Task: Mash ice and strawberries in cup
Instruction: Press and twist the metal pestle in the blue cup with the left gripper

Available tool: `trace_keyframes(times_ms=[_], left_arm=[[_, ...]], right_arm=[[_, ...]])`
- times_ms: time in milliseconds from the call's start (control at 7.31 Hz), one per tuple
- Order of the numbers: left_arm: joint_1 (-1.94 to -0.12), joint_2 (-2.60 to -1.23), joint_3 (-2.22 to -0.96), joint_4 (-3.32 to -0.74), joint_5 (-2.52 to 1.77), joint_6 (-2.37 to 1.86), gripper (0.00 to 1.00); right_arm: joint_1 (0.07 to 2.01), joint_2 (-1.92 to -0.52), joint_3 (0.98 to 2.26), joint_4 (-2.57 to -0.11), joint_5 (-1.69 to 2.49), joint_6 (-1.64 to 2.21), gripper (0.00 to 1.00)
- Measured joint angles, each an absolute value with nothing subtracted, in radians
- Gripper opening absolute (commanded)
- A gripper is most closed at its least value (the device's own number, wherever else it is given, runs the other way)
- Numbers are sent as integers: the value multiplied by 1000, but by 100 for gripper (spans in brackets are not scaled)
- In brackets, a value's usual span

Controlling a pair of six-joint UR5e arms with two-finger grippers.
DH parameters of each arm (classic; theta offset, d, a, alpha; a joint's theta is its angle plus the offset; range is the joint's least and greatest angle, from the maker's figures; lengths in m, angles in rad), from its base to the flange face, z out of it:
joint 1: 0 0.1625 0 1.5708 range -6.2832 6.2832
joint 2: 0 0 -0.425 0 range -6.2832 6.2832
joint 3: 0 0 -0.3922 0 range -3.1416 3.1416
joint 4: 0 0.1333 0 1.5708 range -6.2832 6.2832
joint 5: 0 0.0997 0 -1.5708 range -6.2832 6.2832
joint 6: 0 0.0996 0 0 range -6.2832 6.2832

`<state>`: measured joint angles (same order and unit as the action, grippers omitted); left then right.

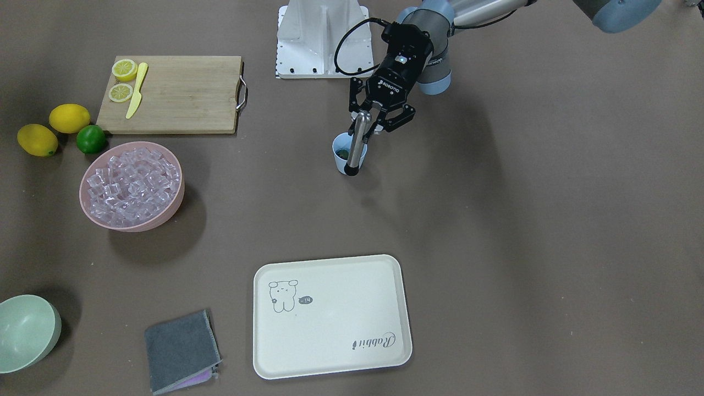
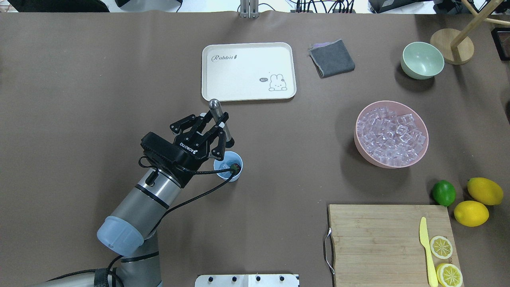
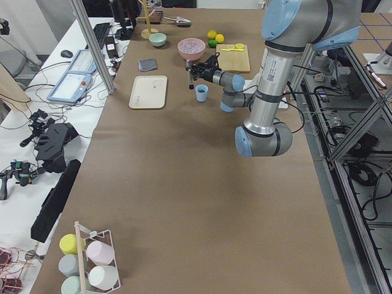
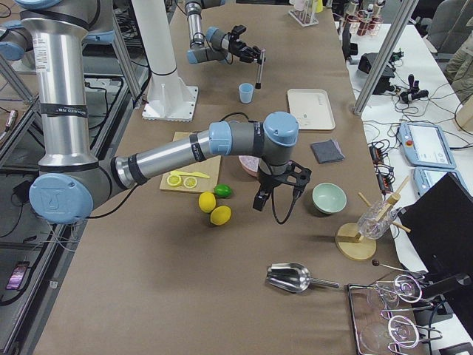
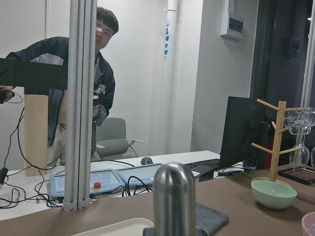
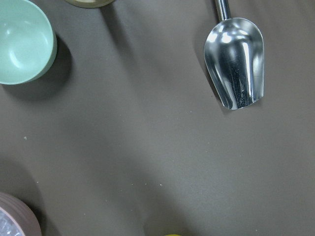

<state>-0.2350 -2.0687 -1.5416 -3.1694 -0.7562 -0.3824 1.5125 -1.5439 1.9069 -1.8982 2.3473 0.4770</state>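
Observation:
The light-blue cup (image 2: 227, 172) stands near the table's middle, also in the front view (image 1: 341, 159). Something dark green (image 2: 235, 167) lies inside it. My left gripper (image 2: 218, 121) is shut on a steel muddler (image 2: 221, 124) with a black tip. The muddler hangs just beyond the cup on the tray side, its tip outside the rim. Its rounded top shows in the left wrist view (image 5: 174, 196). Most ice (image 2: 391, 133) is heaped in the pink bowl (image 2: 423, 153). My right gripper (image 4: 278, 194) hovers near the pale-green bowl; it is open.
A white tray (image 2: 249, 83) lies beyond the cup, a grey cloth (image 2: 331, 58) and pale-green bowl (image 2: 422, 60) to its right. A cutting board (image 2: 378, 235) carries lemon slices and a yellow knife, with a lime (image 2: 444, 193) and lemons beside it. A metal scoop (image 6: 236, 61) lies below the right wrist.

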Motion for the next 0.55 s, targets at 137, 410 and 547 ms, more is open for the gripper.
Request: trace_keyframes(times_ms=[137, 410, 547], left_arm=[[-232, -2068, -1548, -3168, -756, -382, 0], [-216, -2043, -1591, -3164, -754, -379, 0], [-206, -2023, -1612, -3163, -754, -379, 0]], right_arm=[[1512, -1544, 1908, -1899, 2348, 477, 100], [1512, -1545, 1908, -1898, 2348, 477, 100], [1512, -1546, 1908, -1898, 2349, 477, 100]])
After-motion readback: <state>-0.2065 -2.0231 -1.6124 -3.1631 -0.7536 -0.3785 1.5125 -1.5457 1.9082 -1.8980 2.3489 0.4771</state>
